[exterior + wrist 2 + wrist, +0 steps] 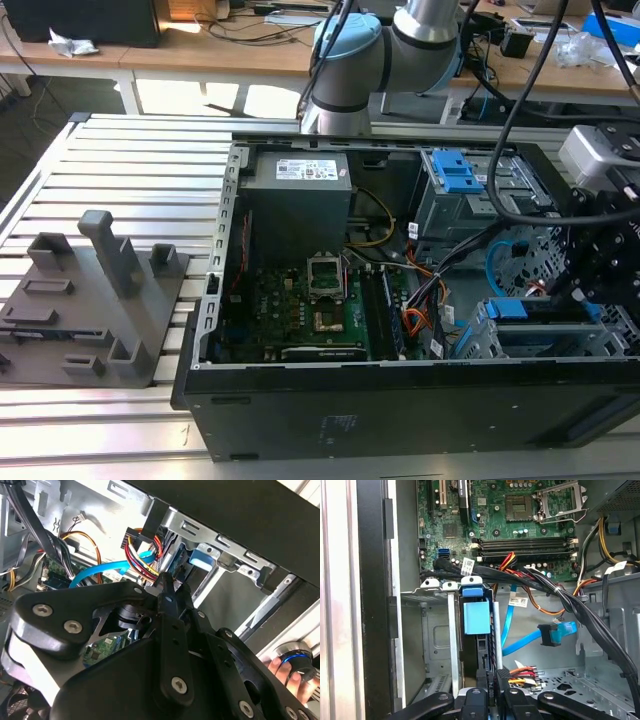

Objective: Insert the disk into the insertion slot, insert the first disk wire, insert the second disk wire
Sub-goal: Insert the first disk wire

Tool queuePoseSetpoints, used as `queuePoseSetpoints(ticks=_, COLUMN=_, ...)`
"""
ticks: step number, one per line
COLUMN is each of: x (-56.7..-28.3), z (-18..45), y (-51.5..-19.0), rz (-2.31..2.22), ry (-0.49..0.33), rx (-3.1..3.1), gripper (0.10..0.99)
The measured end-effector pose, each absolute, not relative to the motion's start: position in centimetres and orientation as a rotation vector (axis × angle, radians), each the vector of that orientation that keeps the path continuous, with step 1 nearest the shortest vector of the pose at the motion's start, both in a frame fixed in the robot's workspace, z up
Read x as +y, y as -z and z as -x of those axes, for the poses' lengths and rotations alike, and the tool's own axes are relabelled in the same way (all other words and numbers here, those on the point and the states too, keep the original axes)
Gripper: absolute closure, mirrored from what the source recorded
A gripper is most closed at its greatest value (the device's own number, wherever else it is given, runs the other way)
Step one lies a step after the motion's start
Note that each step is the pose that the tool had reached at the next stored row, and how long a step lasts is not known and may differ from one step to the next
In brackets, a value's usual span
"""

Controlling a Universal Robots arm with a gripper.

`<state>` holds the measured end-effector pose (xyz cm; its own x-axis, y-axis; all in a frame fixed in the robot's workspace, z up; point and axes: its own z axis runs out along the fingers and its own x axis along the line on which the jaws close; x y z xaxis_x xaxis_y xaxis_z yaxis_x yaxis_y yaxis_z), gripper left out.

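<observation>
The disk, framed by its blue carrier, sits edge-on inside the grey insertion slot; in the exterior view the disk lies in the slot at the case's front right. My gripper is right behind the disk, shut on the dark plug of the first disk wire, whose red-orange strands trail off sideways. In the second wrist view the gripper has its fingertips closed on the plug by the carrier. The second disk wire, light blue, hangs loose with its plug free beside the slot.
A thick black cable bundle crosses above the slot. The motherboard and power supply fill the case's left part. A larger cage with blue clips stands behind. A grey fixture lies left of the case. A hand rests outside the case.
</observation>
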<state>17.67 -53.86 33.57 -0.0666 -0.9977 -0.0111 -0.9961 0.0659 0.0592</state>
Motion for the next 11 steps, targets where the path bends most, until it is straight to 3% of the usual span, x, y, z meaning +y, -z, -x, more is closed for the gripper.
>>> queuePoseSetpoints(ticks=11, x=-53.93, z=-17.83, y=-33.24, rz=-2.123, ry=0.079, rx=-2.270, gripper=0.898)
